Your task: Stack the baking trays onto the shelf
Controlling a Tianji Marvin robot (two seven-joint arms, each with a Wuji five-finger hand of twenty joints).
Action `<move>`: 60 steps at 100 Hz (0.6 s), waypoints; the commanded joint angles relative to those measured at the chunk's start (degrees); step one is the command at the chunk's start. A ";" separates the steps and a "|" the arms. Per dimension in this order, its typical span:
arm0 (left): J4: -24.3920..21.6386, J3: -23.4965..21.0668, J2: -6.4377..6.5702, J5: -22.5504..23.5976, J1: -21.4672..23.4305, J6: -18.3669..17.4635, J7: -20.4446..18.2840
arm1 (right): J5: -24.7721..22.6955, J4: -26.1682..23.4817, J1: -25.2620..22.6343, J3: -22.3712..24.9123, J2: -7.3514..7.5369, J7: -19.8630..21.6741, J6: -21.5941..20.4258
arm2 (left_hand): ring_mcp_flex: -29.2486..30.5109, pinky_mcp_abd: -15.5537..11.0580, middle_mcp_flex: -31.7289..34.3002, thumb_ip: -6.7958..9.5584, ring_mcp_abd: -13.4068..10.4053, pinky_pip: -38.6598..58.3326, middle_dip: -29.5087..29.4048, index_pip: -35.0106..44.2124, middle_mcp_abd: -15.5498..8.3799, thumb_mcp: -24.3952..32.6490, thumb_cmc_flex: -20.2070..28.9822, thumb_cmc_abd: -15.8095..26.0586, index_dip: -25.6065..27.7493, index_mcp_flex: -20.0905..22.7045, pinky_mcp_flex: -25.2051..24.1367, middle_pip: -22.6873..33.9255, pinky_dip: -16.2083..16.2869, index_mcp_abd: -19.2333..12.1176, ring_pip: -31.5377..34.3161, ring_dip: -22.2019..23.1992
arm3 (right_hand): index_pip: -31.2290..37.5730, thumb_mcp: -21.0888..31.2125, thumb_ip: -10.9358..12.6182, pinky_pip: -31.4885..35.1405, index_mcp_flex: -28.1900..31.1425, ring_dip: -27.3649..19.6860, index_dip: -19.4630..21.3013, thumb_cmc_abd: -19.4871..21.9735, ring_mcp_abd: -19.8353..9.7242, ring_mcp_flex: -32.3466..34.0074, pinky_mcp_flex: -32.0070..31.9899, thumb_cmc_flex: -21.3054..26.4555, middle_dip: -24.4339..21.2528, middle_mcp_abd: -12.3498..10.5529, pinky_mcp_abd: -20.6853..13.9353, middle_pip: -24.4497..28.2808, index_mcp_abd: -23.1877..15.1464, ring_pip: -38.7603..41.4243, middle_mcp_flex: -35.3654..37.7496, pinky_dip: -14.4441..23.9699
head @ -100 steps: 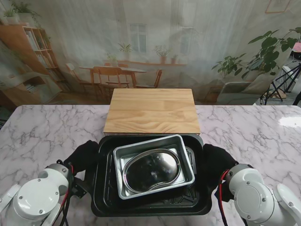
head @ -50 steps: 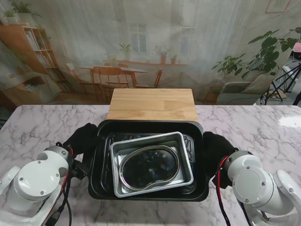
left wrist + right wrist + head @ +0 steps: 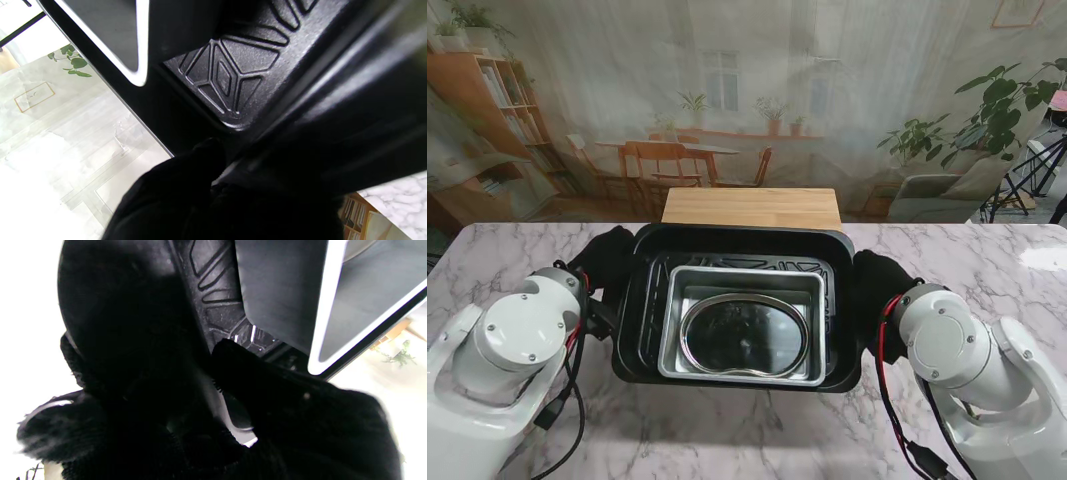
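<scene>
1. Starting nearest, two white arms are seen, one at each near corner of the marble table (image 3: 507,270).
2. Two hands in black gloves are counted. The left hand (image 3: 607,262) is closed on the left side of the big black tray (image 3: 632,330). The right hand (image 3: 877,285) is closed on the right side of the same tray.
3. In the left wrist view, black glove fingers (image 3: 200,163) are wrapped over the rim of the black tray (image 3: 233,73), whose floor is marked with raised lines.
4. In the right wrist view, gloved fingers (image 3: 253,373) are pressed on the black tray's wall (image 3: 213,280), and the silver tray's bright rim (image 3: 322,306) is seen just beside them.
5. Three trays are counted, one inside the next. The black tray is the biggest. One silver tray (image 3: 677,350) with straight sides is sat inside it. One shiny bean-shaped dish (image 3: 745,337) is lying inside the silver tray.
6. Farther away, one wooden shelf (image 3: 752,207) is seen. The far edge of the black tray is over the near part of the shelf, so only a strip of wood shows. Whether the tray is touching the wood cannot be told.
7. Farthest away, one wall picture of a room with plants is hung behind the table.
</scene>
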 commanded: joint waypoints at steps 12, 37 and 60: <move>-3.79 5.65 -2.81 -3.89 -3.57 -3.22 -4.20 | 3.94 -3.23 5.86 -5.83 -2.97 1.86 -1.87 | 6.67 -14.01 1.16 -0.32 -10.02 1.88 1.33 13.81 -15.67 2.34 3.39 0.20 -0.44 18.28 6.10 3.35 -0.25 -31.16 2.93 0.77 | 1.35 10.20 3.41 1.68 8.98 3.69 -0.78 1.13 -22.60 5.34 3.79 7.55 -0.09 -9.99 -26.75 -0.09 -27.54 11.36 2.15 1.26; -2.09 6.04 -3.23 -4.59 -6.49 -2.84 -3.26 | 4.46 0.07 12.38 -8.53 -2.99 2.09 0.76 | 6.53 -14.05 1.01 -0.25 -10.06 1.89 1.39 14.30 -15.74 2.23 3.39 0.30 -0.10 18.44 6.09 3.39 -0.45 -31.22 2.80 0.80 | 1.30 10.17 3.50 1.81 9.17 3.76 -0.76 1.22 -22.62 5.37 3.85 7.47 -0.28 -9.95 -26.80 -0.28 -27.59 11.59 2.12 1.31; -1.71 5.69 -3.23 -4.85 -8.35 -2.60 -3.55 | 4.78 0.19 15.33 -9.25 -2.90 2.43 2.44 | 6.70 -14.10 1.19 -0.18 -10.10 1.94 1.37 14.17 -15.77 2.25 3.39 0.23 -0.13 18.60 6.20 3.39 -0.56 -31.25 2.86 0.87 | 1.15 10.13 3.61 1.96 9.26 3.80 -0.79 1.38 -22.66 5.36 3.88 7.41 -0.43 -9.99 -26.82 -0.47 -27.59 11.74 1.99 1.36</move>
